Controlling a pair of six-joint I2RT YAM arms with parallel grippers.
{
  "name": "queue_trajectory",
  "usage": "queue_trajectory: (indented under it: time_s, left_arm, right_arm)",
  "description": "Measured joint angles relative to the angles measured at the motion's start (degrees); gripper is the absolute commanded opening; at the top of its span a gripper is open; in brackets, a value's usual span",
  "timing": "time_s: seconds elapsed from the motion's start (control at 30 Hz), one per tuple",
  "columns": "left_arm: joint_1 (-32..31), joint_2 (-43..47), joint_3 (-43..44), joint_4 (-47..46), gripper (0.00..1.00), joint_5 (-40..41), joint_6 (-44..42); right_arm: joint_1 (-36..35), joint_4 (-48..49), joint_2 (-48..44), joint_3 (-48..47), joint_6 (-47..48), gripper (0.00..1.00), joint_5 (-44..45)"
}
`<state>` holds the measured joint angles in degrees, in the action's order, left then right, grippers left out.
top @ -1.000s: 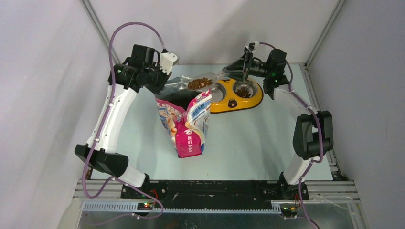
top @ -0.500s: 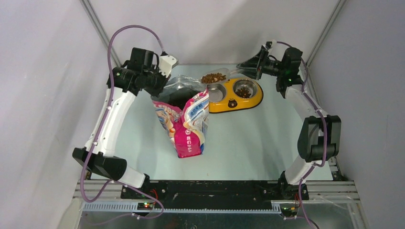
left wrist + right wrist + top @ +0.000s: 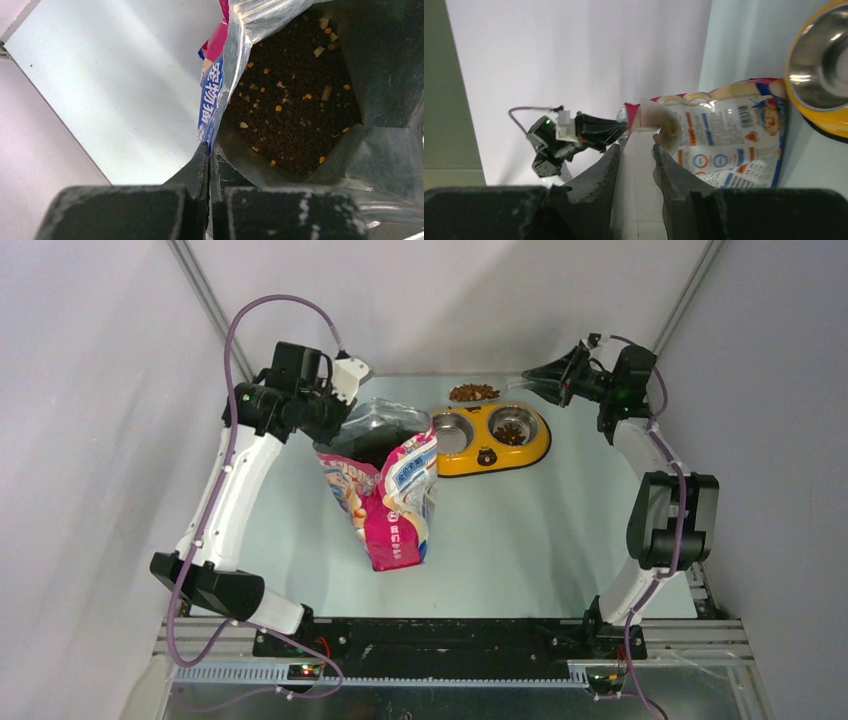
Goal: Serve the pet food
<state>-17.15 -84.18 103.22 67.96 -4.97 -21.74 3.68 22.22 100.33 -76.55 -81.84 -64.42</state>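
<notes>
R end effector (image 3: 532, 378) holds scoop (image 3: 503, 388) of pet food (image 3: 474, 392), axis left-right.

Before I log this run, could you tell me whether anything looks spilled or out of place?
Nothing stands out. The table shows no spill; the bag stands open, its rim pinched by the left claw, and the right claw holds the scoop of kibble by the bowl's far edge.
</notes>
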Motion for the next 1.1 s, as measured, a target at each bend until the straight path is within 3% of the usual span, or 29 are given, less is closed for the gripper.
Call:
queue_trajectory:
  time_s: [0.47,0.7,1.1]
  left_arm:
    - [0.0,4.7,-3.9,1.3,0.00,2.9,-0.8]
    - [0.0,5.6,-5.0,1.5,0.00,3.0,-0.8]
    - [0.0,6.3,-5.9,1.4,0.00,1.5,-0.7]
  right_arm:
    - [-1.1,-13.9,8.0,0.6,15.6,0.00,9.2]
    - [-4.4,-27.5,13.2,-7.2,28.9,0.00,14.3]
    - [-7.0,-37.4,16.3,-13.8,41.5,0.00,23.7]
